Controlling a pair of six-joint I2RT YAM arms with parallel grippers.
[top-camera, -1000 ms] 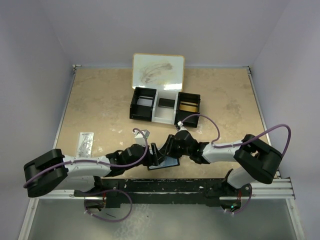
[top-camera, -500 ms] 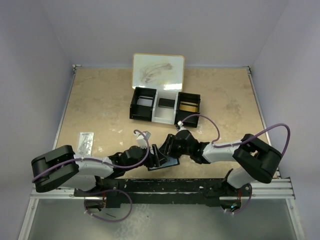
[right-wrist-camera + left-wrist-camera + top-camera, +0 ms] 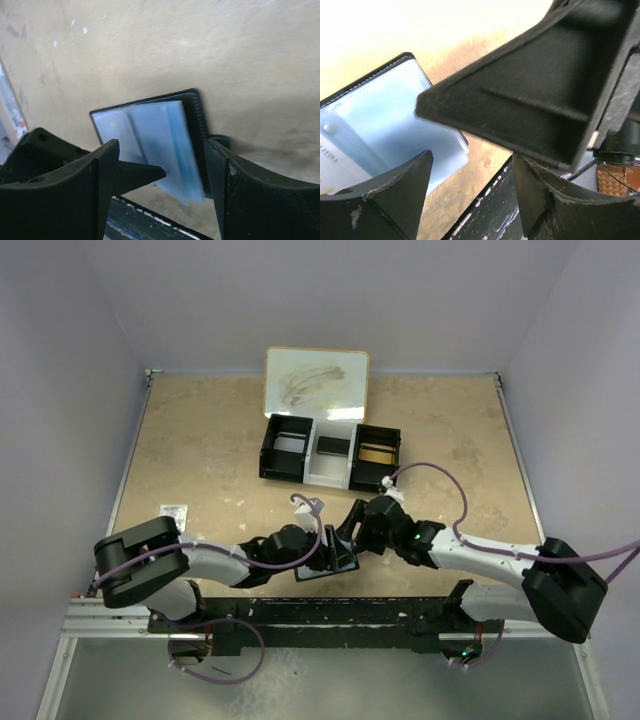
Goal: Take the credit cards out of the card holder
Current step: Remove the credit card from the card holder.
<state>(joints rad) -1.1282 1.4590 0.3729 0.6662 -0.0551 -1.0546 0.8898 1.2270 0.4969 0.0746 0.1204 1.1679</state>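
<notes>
The card holder (image 3: 336,561) lies open near the table's front edge, black outside with shiny grey-blue sleeves (image 3: 157,140). In the left wrist view its sleeves (image 3: 385,117) lie to the left, and a white credit card (image 3: 330,162) with printed letters shows in a pocket. My left gripper (image 3: 322,545) (image 3: 472,160) hovers open at the holder's left edge, with a corner of the holder between its fingers. My right gripper (image 3: 352,530) (image 3: 161,150) stands open over the holder. A blurred raised sleeve lies between its fingers, touching neither. One right finger (image 3: 535,85) crosses the left wrist view.
A black-and-white three-compartment tray (image 3: 308,476) stands behind the holder, with a whiteboard (image 3: 316,382) beyond it. A small pale patterned slip (image 3: 172,513) lies at the left, partly under my left arm. The black rail (image 3: 330,612) runs along the front edge.
My right gripper has opened wide and let go of the holder's sleeve, its arm swinging out to the right. My left arm has slid right, closer to the holder.
</notes>
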